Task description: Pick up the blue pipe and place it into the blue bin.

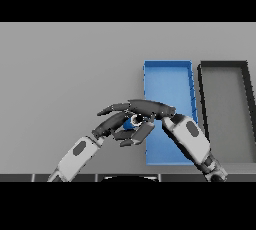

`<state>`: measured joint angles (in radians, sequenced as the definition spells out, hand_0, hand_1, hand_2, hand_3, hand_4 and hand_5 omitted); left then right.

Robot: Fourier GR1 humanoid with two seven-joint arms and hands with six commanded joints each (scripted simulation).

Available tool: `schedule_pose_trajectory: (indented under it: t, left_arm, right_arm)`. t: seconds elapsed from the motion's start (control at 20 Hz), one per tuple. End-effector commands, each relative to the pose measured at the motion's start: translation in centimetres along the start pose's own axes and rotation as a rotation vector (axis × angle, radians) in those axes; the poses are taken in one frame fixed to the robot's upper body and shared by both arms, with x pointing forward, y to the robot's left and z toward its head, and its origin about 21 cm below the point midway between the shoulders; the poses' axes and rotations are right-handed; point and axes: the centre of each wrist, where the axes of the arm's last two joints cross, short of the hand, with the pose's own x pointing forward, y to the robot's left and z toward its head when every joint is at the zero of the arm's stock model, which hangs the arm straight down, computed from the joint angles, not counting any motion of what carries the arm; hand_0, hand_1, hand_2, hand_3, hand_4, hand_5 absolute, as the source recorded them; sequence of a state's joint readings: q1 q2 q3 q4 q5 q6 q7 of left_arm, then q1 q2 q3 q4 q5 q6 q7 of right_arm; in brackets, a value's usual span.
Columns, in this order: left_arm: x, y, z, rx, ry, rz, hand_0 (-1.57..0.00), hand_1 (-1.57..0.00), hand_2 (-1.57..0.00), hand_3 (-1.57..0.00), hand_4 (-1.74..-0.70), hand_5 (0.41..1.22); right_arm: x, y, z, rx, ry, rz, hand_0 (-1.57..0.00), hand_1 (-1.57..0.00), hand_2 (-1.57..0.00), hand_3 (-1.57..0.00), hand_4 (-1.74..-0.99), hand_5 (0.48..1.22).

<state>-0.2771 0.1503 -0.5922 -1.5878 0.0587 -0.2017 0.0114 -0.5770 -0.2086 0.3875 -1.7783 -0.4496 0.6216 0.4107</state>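
Note:
The blue pipe (130, 123) shows only as a small blue patch with a pale ring, just left of the blue bin (168, 70). My right hand (150, 109) reaches in from the lower right across the bin's left wall, with its fingers and thumb open on either side of the pipe. My left hand (112, 124) comes in from the lower left, its fingers fairly straight and lying right against the pipe and the right hand. Most of the pipe is hidden by the two hands.
A dark grey bin (224, 66) stands directly right of the blue bin, their walls almost touching. My right forearm (192, 139) lies over the blue bin's near half. Grey table stretches to the left and far side.

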Motion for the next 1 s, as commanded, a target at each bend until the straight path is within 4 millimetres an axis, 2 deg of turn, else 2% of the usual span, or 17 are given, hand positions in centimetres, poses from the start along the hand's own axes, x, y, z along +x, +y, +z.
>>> schedule_pose_trajectory:
  t: [0.0,0.05,0.15,0.2,0.25,0.35,0.45,0.55,0.7,0.75,0.8,0.9,0.95]
  left_arm:
    - [0.2,0.0,0.0,-0.011,0.034,-0.057,-1.57,-1.53,-1.57,-1.12,-1.63,1.221]
    - [0.5,0.0,0.5,0.001,0.03,-0.048,-1.57,-1.54,-1.57,-1.12,-1.65,1.221]
    - [0.6,-0.1,0.2,0.002,-0.017,-0.032,-1.57,-1.55,-1.57,-1.28,-1.68,1.221]
    - [0.7,-0.2,-0.2,0.003,-0.031,-0.006,-1.57,-1.55,-1.57,-1.34,-1.69,1.221]
    - [0.6,-0.3,-0.3,0.003,-0.043,0.018,-1.57,-1.56,-1.57,-1.39,-1.7,1.221]
    - [0.4,0.0,-0.3,0.01,-0.076,0.037,-1.57,-1.56,-1.57,-1.45,-1.72,1.221]
    - [0.3,0.0,-0.2,0.012,-0.059,0.033,-1.57,-1.57,-1.57,-1.5,-1.72,1.221]
    - [0.4,0.2,-0.3,0.008,-0.044,0.03,-1.57,-1.57,-1.57,-1.52,-1.73,1.221]
    - [0.5,0.2,-0.3,0.005,-0.045,0.021,-1.57,-1.57,-1.57,-1.55,-1.73,1.221]
    - [0.6,0.3,-0.2,0.002,-0.061,0.025,-1.57,-1.57,-1.57,-1.44,-1.72,1.221]
    - [0.6,0.1,-0.1,-0.003,-0.065,0.009,-1.57,-1.51,-1.46,-1.47,-1.66,1.221]
    - [0.6,0.6,0.1,-0.016,-0.05,-0.045,-1.05,-0.99,-0.95,-0.96,-1.43,1.221]
    - [0.5,0.8,0.5,-0.039,-0.045,-0.047,-0.84,-0.79,-0.76,-0.77,-1.32,1.221]
  right_arm:
    - [-0.2,0.1,-0.5,0.015,-0.002,0.006,-0.47,-0.49,-0.49,-0.52,-1.365,0.477]
    - [0.1,0.1,-0.9,0.025,-0.029,0.006,-0.69,-0.7,-0.71,-0.66,-1.433,0.486]
    - [0.1,0.1,-1.0,0.035,-0.047,-0.017,-1.01,-1.02,-1.02,-0.88,-1.527,0.57]
    - [0.0,0.0,-1.2,0.037,-0.052,-0.039,-1.12,-1.13,-1.13,-1.02,-1.498,0.638]
    - [-0.1,0.0,-1.3,0.04,-0.063,-0.054,-1.21,-1.22,-1.22,-1.13,-1.474,0.755]
    - [-0.1,0.4,-1.4,0.03,-0.106,-0.051,-1.34,-1.34,-1.34,-1.29,-1.445,0.923]
    - [-0.3,0.5,-1.3,0.046,-0.108,0.009,-1.42,-1.43,-1.43,-1.39,-1.435,1.03]
    - [-0.2,0.4,-1.3,0.057,-0.109,0.025,-1.48,-1.48,-1.48,-1.45,-1.445,1.099]
    - [-0.4,0.6,-1.4,0.061,-0.139,-0.035,-1.52,-1.52,-1.52,-1.51,-1.47,1.158]
    - [-0.1,0.5,-1.3,0.057,-0.14,-0.038,-1.53,-1.53,-1.53,-1.52,-1.475,1.171]
    - [-0.1,0.7,-1.5,0.057,-0.15,-0.042,-1.54,-1.54,-1.54,-1.53,-1.478,1.181]
    - [0.1,0.7,-1.1,0.046,-0.149,-0.022,-1.55,-1.55,-1.55,-1.55,-1.483,1.195]
    - [0.2,0.9,-1.1,0.048,-0.15,-0.017,-1.56,-1.56,-1.56,-1.55,-1.484,1.201]
